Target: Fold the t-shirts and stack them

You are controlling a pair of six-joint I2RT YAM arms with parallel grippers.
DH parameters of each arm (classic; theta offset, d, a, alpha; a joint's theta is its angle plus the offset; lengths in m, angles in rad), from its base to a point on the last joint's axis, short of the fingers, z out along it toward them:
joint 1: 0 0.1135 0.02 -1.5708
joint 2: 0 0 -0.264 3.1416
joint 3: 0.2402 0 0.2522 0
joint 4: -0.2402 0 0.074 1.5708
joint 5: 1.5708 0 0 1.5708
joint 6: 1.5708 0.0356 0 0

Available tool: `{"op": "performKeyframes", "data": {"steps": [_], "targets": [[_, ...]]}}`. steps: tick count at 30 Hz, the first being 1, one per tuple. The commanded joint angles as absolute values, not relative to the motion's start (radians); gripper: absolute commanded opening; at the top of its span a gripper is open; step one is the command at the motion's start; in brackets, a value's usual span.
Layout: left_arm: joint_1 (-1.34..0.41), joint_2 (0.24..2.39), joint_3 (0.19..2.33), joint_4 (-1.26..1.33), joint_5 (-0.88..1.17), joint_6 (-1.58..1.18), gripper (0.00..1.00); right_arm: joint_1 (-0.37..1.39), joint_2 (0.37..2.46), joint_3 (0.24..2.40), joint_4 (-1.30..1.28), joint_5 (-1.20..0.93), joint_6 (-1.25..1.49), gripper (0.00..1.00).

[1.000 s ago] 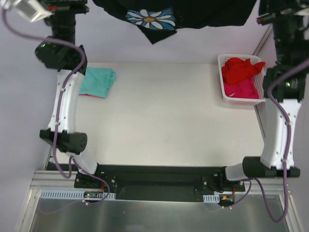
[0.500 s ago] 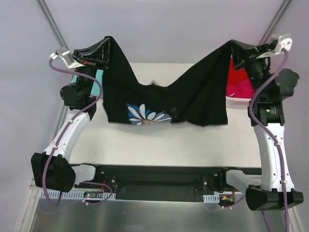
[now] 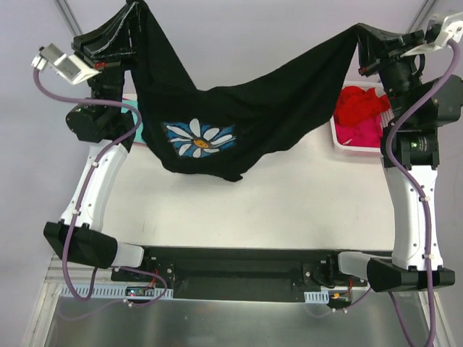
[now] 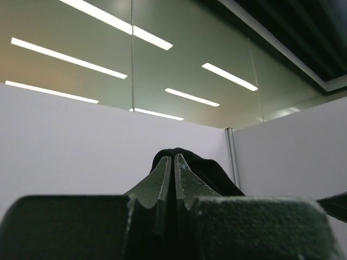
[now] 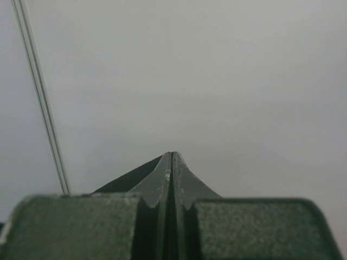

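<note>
The left hand [image 3: 132,13] and right hand [image 3: 359,32] are gripping the black shirt [image 3: 239,123] by its upper edge, jaws closed. They are standing higher and wider apart than half a second ago, so the shirt is hanging stretched above the white table [image 3: 289,202]. This suggests it is still being spread and not yet folded. Pale partition walls and ceiling light strips are enclosing the rig.

The black t-shirt [image 3: 282,119] is soft, matt cloth. The basket [image 3: 354,149] is white plastic; the table [image 3: 289,210] looks smooth and matt.
</note>
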State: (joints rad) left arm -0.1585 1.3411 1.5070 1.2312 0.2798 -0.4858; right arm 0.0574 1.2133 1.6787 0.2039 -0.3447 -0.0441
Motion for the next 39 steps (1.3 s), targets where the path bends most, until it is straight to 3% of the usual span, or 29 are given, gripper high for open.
{"op": "performKeyframes", "data": {"steps": [1, 8, 39], "targets": [[-0.167, 1.417, 1.560, 1.255, 0.278, -0.497, 0.00, 0.060, 1.262, 1.775, 0.207, -0.307, -0.067, 0.01], [-0.163, 1.316, 1.592, 1.114, 0.253, -0.347, 0.00, 0.057, 1.284, 1.911, 0.091, -0.262, -0.178, 0.01], [-0.146, 1.003, 1.519, 0.877, 0.183, 0.055, 0.00, 0.020, 1.115, 1.853, 0.005, -0.011, -0.509, 0.01]]}}
